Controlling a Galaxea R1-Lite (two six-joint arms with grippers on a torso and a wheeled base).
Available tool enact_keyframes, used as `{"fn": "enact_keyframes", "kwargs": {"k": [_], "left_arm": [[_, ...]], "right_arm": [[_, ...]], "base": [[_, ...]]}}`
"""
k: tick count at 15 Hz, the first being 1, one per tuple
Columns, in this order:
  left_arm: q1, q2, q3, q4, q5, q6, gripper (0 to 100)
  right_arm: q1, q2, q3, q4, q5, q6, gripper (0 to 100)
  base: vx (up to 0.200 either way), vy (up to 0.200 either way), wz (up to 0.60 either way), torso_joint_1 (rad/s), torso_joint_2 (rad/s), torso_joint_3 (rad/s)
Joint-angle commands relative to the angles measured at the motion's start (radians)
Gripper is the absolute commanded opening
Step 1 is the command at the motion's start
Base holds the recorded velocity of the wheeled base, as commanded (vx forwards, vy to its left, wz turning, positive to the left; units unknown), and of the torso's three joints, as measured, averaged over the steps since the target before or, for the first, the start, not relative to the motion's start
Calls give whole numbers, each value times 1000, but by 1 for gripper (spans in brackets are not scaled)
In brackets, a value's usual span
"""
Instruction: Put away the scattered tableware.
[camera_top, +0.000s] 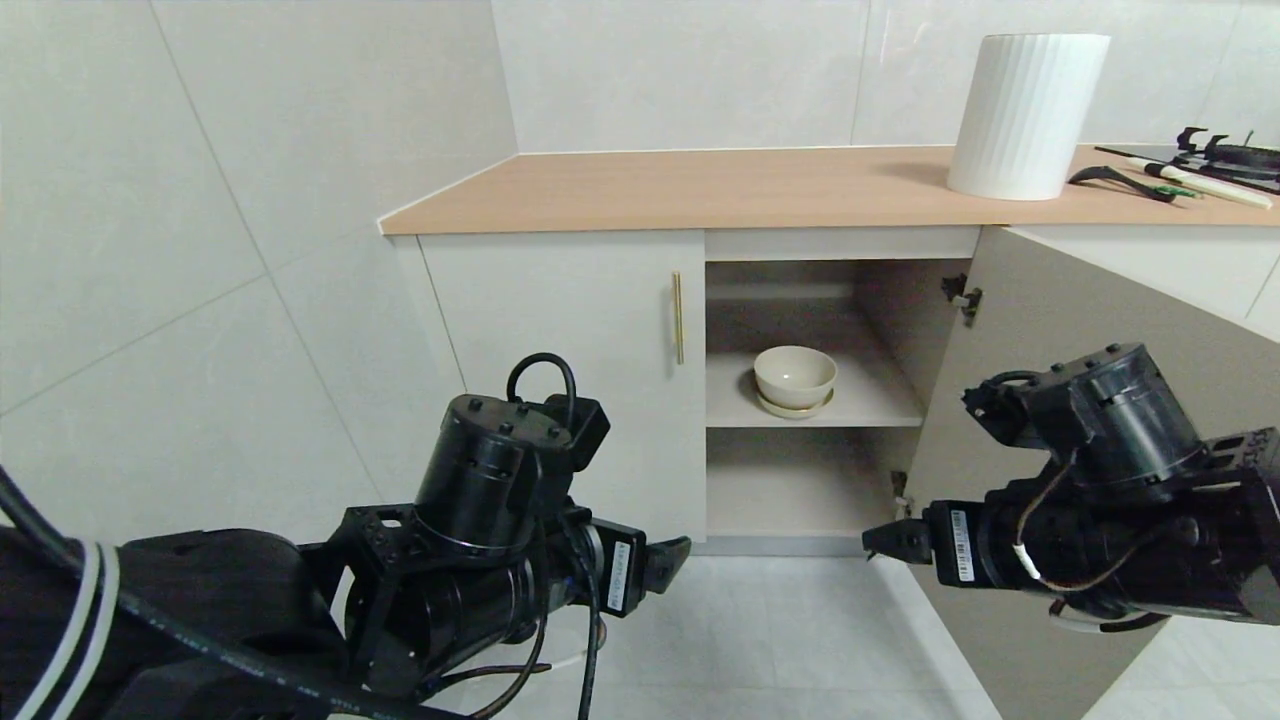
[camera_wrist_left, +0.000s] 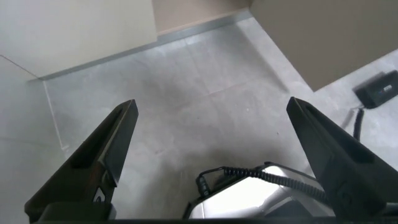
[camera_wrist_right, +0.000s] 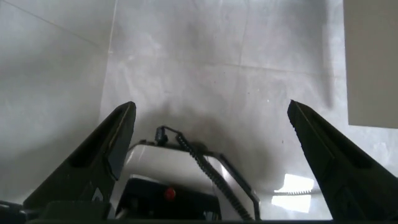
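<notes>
Bowl (camera_top: 795, 376) on its plate (camera_top: 795, 407), on the upper shelf (camera_top: 885, 400) of the open cabinet, ahead of and above both arms. Left gripper (camera_wrist_left: 211, 107) and right gripper (camera_wrist_right: 211, 106) spread wide, empty. The open door (camera_top: 1010, 330) lies nearest the right arm.
</notes>
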Motion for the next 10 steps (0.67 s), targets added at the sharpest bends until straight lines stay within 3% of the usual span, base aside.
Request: {"fn": "enact_keyframes", "kwargs": {"k": [1,8,10], "left_arm": [[0,2,-1,0,0,-1,100],[0,1,0,0,2,-1,100],[0,2,0,0,0,-1,100]], "right_arm": [[25,-4,16,-2,-1,2,100],[31,-33,35,54,-7,-5,100],[23,-50,32,60,-10,-9,100]], "base": [[-200,-200,0,-2,2,7],[-200,-200,0,5,3,1],[0,-100,0,1,-1,1]]}}
